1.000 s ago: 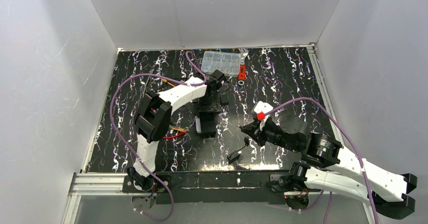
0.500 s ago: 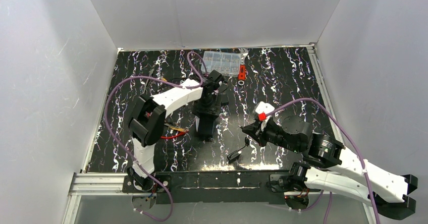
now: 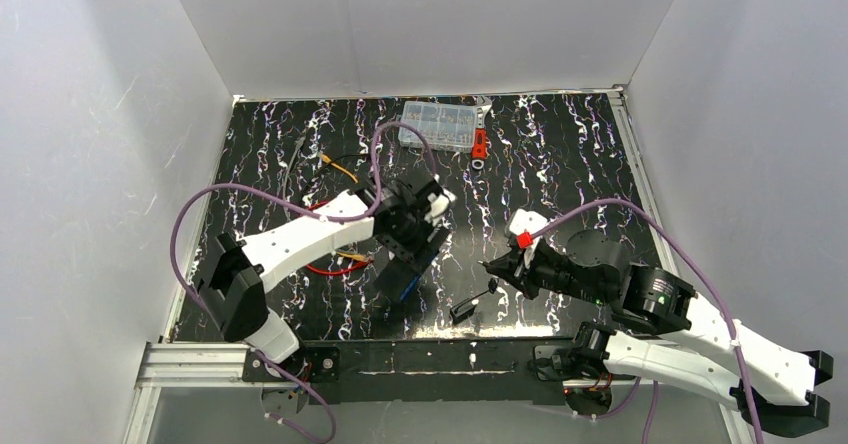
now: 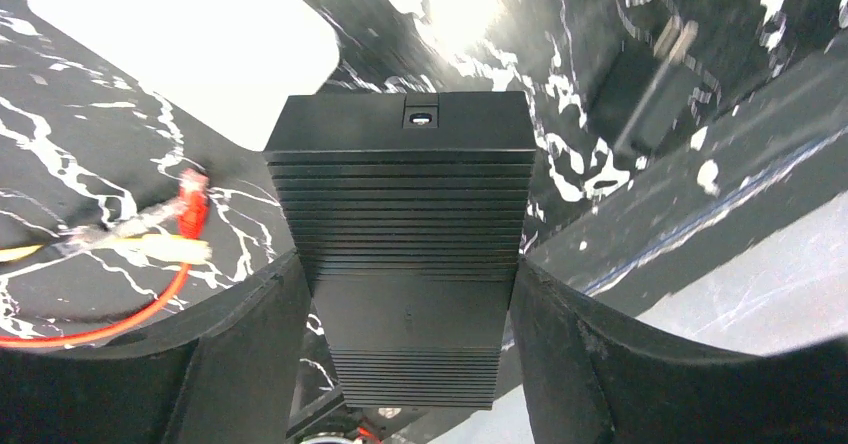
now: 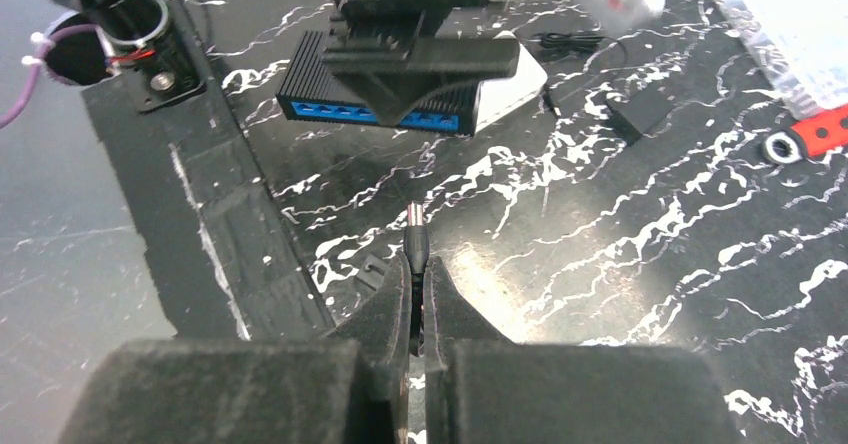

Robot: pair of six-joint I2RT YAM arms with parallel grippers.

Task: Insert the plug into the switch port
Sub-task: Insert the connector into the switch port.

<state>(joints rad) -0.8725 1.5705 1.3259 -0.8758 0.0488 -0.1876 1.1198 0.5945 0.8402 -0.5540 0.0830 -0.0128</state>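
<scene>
The right claw (image 5: 416, 282) is standing pressed together, its two pads pinching the plug (image 5: 416, 232), a small dark barrel with a metal tip that is projecting just past the fingertips. A thin black lead (image 3: 487, 286) is hanging from this grip down to a black adapter (image 3: 462, 311) lying on the marbled mat (image 3: 560, 164). The plug is pointing toward the switch (image 5: 308, 72) and is sitting well apart from it, above the mat. The left claw (image 4: 408, 284) is clamping the switch, a flat black ribbed box, across its width, with one finger (image 4: 250, 344) bearing on each long side. The blue face (image 5: 330, 112) carrying the row of ports is facing the right claw, and part of the left claw is covering the middle of that row. On one short end a single small oblong slot (image 4: 423, 117) is showing. The switch is lifted off the mat. A white-grey rounded box (image 4: 180, 44) is lying just beyond the switch, and a red wire (image 4: 100, 326) with a red connector (image 4: 191, 196) is lying beside it. A thin orange cable (image 3: 343, 169) is lying farther back, its end too small to make out.
</scene>
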